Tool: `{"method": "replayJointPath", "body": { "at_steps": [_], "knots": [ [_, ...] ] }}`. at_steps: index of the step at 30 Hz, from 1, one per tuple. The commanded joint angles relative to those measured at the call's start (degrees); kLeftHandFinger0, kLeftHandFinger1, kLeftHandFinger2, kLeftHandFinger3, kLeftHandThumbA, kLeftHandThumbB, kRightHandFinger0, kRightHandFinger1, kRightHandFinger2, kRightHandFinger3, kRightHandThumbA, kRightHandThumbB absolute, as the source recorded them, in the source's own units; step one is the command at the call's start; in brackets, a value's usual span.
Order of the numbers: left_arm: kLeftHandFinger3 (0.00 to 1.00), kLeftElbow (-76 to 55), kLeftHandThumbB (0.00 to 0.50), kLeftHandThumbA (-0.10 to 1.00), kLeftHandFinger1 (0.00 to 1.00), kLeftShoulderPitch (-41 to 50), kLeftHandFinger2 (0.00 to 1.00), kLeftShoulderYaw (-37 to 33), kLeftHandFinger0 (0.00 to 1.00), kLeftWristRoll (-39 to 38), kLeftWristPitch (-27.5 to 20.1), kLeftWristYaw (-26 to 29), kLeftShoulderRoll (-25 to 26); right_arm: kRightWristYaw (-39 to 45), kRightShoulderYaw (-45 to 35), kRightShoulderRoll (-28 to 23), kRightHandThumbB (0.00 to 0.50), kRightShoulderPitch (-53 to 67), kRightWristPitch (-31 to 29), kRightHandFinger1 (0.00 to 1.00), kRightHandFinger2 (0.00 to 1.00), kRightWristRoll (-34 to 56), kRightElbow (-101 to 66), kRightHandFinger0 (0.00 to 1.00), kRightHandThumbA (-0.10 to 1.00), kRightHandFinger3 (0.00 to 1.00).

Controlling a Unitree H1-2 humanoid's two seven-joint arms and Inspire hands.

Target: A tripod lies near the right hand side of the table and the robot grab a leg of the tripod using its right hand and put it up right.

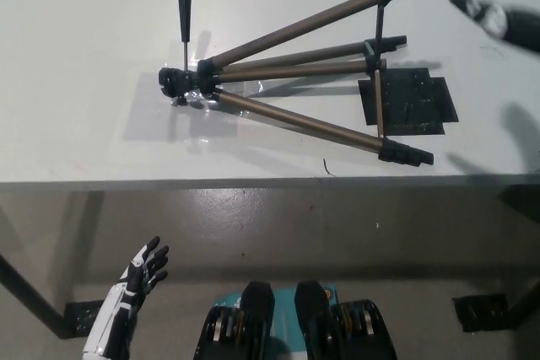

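The tripod point(295, 73) is lying flat on the bench point(76, 31), toward its right side, legs splayed rightward and feet near a black mat point(418, 107), leaving the legs exposed for grasping. The right hand point(494, 16) is hovering blurred to the right of the upper foot; its fingers cannot be told. The left hand point(135, 280) is resting low, fingers released.

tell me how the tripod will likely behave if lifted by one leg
The tripod looks rigid: straight metal legs joined by braces. Its head and handle sit at one end, so it would probably swing or tilt when raised. The smooth leg tubes may slip in the right hand.
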Motion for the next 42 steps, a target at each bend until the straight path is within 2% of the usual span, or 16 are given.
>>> {"method": "replayJointPath", "body": {
  "at_steps": [1, 4, 8, 11, 13, 17, 20, 23, 25, 31, 32, 35, 36, 37, 41, 42],
  "knots": [
    [1.0, -1.61, 0.308, 1.0, 1.0, -0.94, 1.0, -0.75, 1.0, -0.51, -2.03, -1.82, 1.09, 14.06, 10.66, -3.79, 0.5, -25.68, 12.55, 1.0, 1.0, -11.21, 15.84, 1.0, 0.94, 1.0],
    [1.0, -2.07, 0.339, 1.0, 1.0, -0.71, 1.0, -1.08, 1.0, -0.48, -1.17, -2.01, 0.96, 17.04, 15.02, -2.15, 0.5, -31.34, 13.47, 1.0, 1.0, -12.13, 24.5, 1.0, 0.9, 1.0],
    [1.0, -1.02, 0.318, 1.0, 1.0, -0.86, 1.0, -1.18, 1.0, 0.01, -2.58, -2.09, 1.27, 18.55, 20.68, 0.95, 0.5, -37.63, 12.47, 1.0, 1.0, -14.07, 37.2, 1.0, 0.85, 1.0],
    [1.0, -1.46, 0.346, 1.0, 1.0, -0.42, 1.0, -1.19, 1.0, 0.6, -1.95, -1.81, 1.33, 18.6, 24.97, 3.63, 0.5, -41.99, 10.96, 1.0, 1.0, -15.74, 46.65, 1.0, 0.84, 1.0],
    [1.0, -2.07, 0.34, 1.0, 1.0, -0.15, 1.0, -1.23, 1.0, 1.27, -1.47, -1.5, 1.32, 17.98, 27.63, 5.76, 0.5, -44.83, 9.69, 1.0, 1.0, -16.89, 53.12, 1.0, 0.82, 1.0],
    [1.0, -2.44, 0.34, 1.0, 1.0, -0.2, 1.0, -1.32, 1.0, 0.74, -0.79, -1.79, 1.3, 17.22, 32.15, 9.07, 0.5, -48.72, 8.03, 1.0, 1.0, -18.15, 62.76, 1.0, 0.82, 1.0],
    [1.0, -2.18, 0.323, 1.0, 1.0, -0.21, 1.0, -1.31, 1.0, 0.37, -1.16, -1.95, 1.41, 18.55, 35.86, 11.15, 0.5, -50.53, 7.7, 1.0, 1.0, -19.17, 67.37, 1.0, 0.89, 1.0],
    [1.0, -2.46, 0.328, 1.0, 1.0, -0.3, 1.0, -1.46, 1.0, 0.51, -0.84, -2.14, 1.62, 20.57, 37.4, 12.59, 0.5, -51.72, 7.7, 1.0, 1.0, -18.2, 70.64, 1.0, 0.92, 1.0],
    [1.0, -2.47, 0.336, 1.0, 1.0, -0.36, 1.0, -1.44, 1.0, 0.75, -1.08, -2.11, 1.77, 23.79, 34.93, 13.69, 0.5, -51.83, 8.83, 1.0, 1.0, -13.97, 72.31, 1.0, 0.81, 1.0],
    [1.0, -2.82, 0.331, 1.0, 1.0, -0.06, 1.0, -1.5, 1.0, 0.88, -0.65, -2.0, 1.85, 26.96, 33.42, 14.75, 0.5, -51.62, 8.89, 1.0, 1.0, -12.23, 75.33, 1.0, 0.76, 1.0],
    [1.0, -2.49, 0.32, 1.0, 1.0, -0.07, 1.0, -1.48, 1.0, 0.39, -1.36, -2.12, 1.8, 27.63, 35.42, 14.66, 0.5, -51.58, 8.35, 1.0, 1.0, -14.31, 76.25, 1.0, 0.83, 1.0],
    [1.0, -2.25, 0.312, 1.0, 1.0, 0.12, 1.0, -1.52, 1.0, 0.07, -1.55, -2.24, 1.82, 27.11, 38.51, 14.47, 0.5, -50.99, 5.87, 1.0, 1.0, -17.07, 79.44, 1.0, 0.92, 1.0],
    [1.0, -2.19, 0.298, 1.0, 1.0, 0.13, 1.0, -1.51, 1.0, -0.08, -1.8, -2.33, 1.83, 27.63, 38.51, 14.33, 0.5, -50.64, 5.33, 1.0, 1.0, -16.61, 80.11, 1.0, 0.92, 1.0],
    [1.0, -2.22, 0.297, 1.0, 1.0, 0.11, 1.0, -1.42, 1.0, -0.52, -1.66, -2.49, 1.76, 28.76, 37.67, 14.29, 0.5, -50.23, 5.51, 1.0, 1.0, -15.36, 81.42, 1.0, 0.89, 1.0],
    [1.0, -2.54, 0.302, 1.0, 1.0, 0.1, 1.0, -1.33, 1.0, 0.25, -1.13, -2.22, 1.64, 29.84, 39.64, 14.26, 0.5, -49.74, 6.53, 1.0, 1.0, -17.23, 83.65, 1.0, 0.91, 1.0],
    [1.0, -2.46, 0.302, 1.0, 1.0, 0.1, 1.0, -1.31, 1.0, -0.32, -0.99, -2.53, 1.69, 31.05, 39.33, 14.23, 0.5, -49.6, 7.35, 1.0, 1.0, -16.68, 84.26, 1.0, 0.87, 1.0]
  ]
}}
